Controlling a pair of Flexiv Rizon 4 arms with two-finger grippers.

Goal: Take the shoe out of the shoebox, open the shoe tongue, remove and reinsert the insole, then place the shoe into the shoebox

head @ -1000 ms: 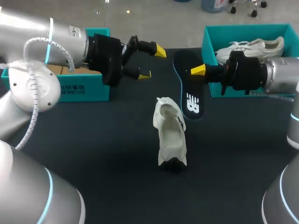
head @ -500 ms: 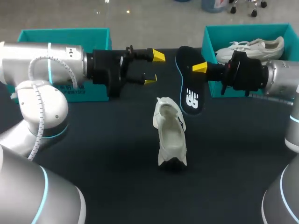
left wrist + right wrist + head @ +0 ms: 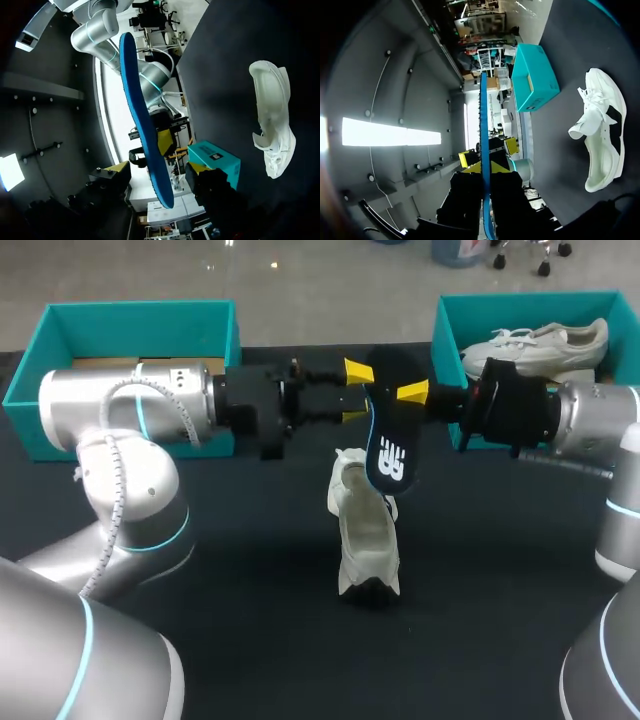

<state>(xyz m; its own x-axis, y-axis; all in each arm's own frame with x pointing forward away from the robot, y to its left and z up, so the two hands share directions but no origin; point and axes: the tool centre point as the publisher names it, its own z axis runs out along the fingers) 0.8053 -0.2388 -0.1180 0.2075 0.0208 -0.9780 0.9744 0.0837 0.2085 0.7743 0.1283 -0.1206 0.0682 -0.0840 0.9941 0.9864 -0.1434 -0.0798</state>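
Here the right claw [image 3: 409, 394] is clamped on a dark insole [image 3: 388, 445], gripping it near its far end so that it is held roughly flat with its white logo facing the head camera. The near end of the insole sits high above the toe end of the white shoe [image 3: 365, 530]; they do not touch. The shoe lies on the dark counter [image 3: 250, 580] near the middle, out of both boxes, its tongue pulled up and the inside bare. The left claw [image 3: 353, 392] comes in level from the left with its fingers spread wide. In the left wrist view the insole runs between those fingers, with a gap showing on each side. A teal shoebox [image 3: 439, 335] stands at the far right of the counter, behind the right arm, with a second white shoe [image 3: 535, 340] lying in it. Another teal shoebox [image 3: 130, 312] stands at the far left, behind the left arm
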